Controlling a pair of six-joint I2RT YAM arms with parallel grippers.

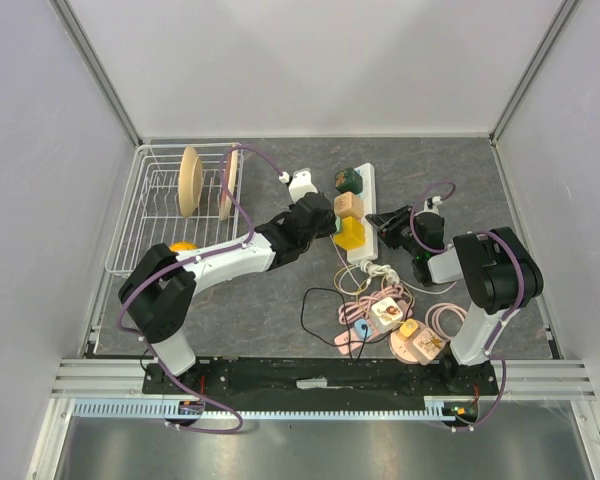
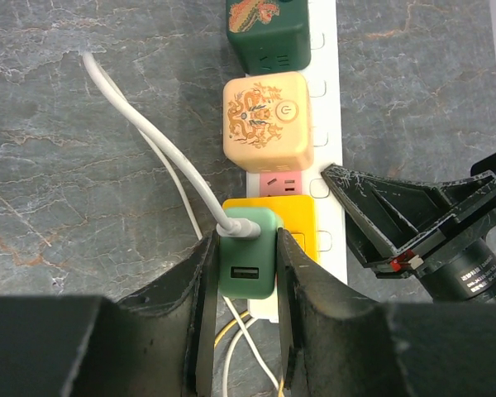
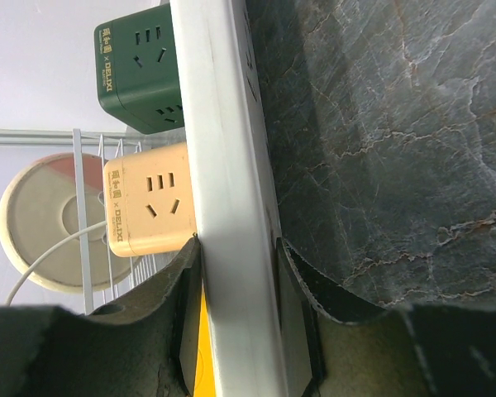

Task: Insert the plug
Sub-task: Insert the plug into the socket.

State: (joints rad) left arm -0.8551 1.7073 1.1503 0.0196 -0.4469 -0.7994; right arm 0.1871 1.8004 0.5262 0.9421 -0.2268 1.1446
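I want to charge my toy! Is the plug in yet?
Almost. Done: the right claw grips the power strip, steadying it. In hand: the left claw pinches the green plug right beside the yellow cube. Left: I can't tell if it's fully in; push it home, then let go.

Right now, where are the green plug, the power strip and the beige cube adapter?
green plug (image 2: 248, 255): left wrist view, middle of its green body.
power strip (image 3: 227, 165): right wrist view, on its long white side.
beige cube adapter (image 2: 263, 124): left wrist view, middle of its top face.
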